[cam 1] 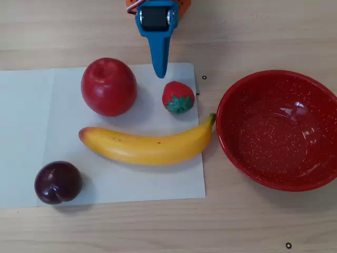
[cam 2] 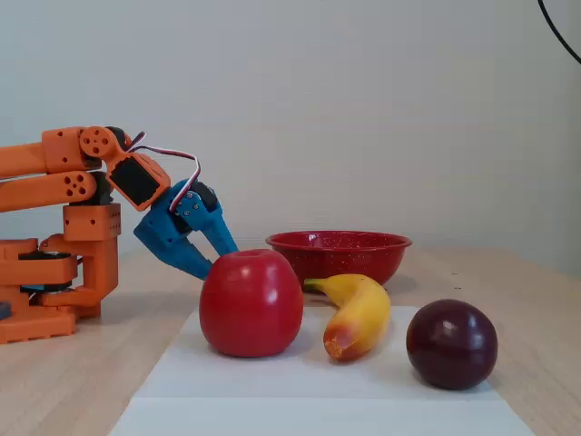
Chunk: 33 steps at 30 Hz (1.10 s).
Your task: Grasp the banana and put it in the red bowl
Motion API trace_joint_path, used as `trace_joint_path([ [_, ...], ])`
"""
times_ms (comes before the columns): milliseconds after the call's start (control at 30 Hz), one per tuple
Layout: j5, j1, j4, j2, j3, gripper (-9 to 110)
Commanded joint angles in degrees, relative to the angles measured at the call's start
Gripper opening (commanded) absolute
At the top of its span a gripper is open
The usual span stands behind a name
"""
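Behind the apple [cam 2: 251, 303] in the fixed view, unseen: the overhead view's strawberry [cam 1: 178, 97].

yellow banana [cam 1: 150, 146], white-speckled red bowl [cam 1: 247, 168], blue claw [cam 1: 159, 71], dark purple plum [cam 1: 58, 182]

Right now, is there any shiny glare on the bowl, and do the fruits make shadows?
Overhead view: white glare patches sit inside the red bowl, and the plum casts only a soft shadow. Fixed view: light is even, with faint shadows under the apple and banana.
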Motion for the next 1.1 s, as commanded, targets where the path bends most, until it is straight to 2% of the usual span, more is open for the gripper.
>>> trace_joint_path([
  [0, 0.53, 0.53, 0.00, 0.62, 0.79, 0],
  [867, 2.37, 1.49, -0.62, -0.53, 0.62, 0],
  [1067, 2.99, 1.23, 1.93, -5.36, -4.75, 0],
])
